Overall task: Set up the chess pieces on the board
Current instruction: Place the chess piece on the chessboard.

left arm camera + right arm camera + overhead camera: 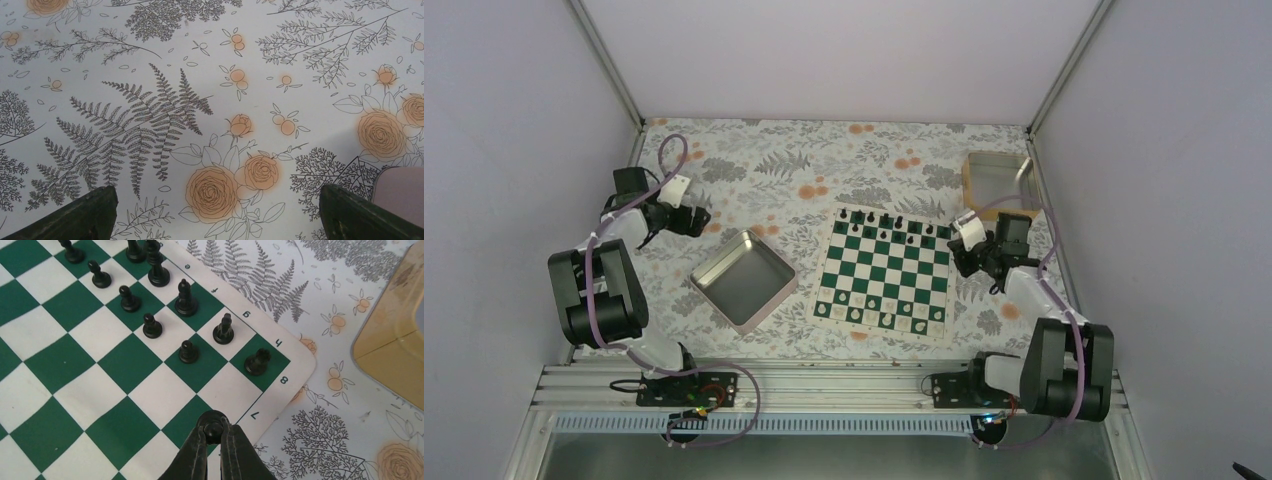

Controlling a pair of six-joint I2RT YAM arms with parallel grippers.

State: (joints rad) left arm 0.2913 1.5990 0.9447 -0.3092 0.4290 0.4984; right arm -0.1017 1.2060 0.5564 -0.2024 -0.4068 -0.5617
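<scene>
The green and white board (886, 285) lies right of centre. Black chess pieces (894, 226) stand in its two far rows; pale pieces line the near rows. My right gripper (964, 252) hovers at the board's right edge, shut on a black pawn (212, 427) held low over the green edge square next to the row marked 7 (186, 426). Beyond it stand a row of black pawns (188, 352) and, on the back row, several black pieces, the nearest on the corner square (257, 361). My left gripper (696, 221) is open and empty over the flowered cloth, fingers (92, 216) wide apart.
A square metal tray (769, 303) sits left of the board, empty. A yellowish metal tray stands at the back right; its corner also shows in the right wrist view (390, 347). A smooth pinkish-grey corner (402, 197) shows beside the left gripper's right finger.
</scene>
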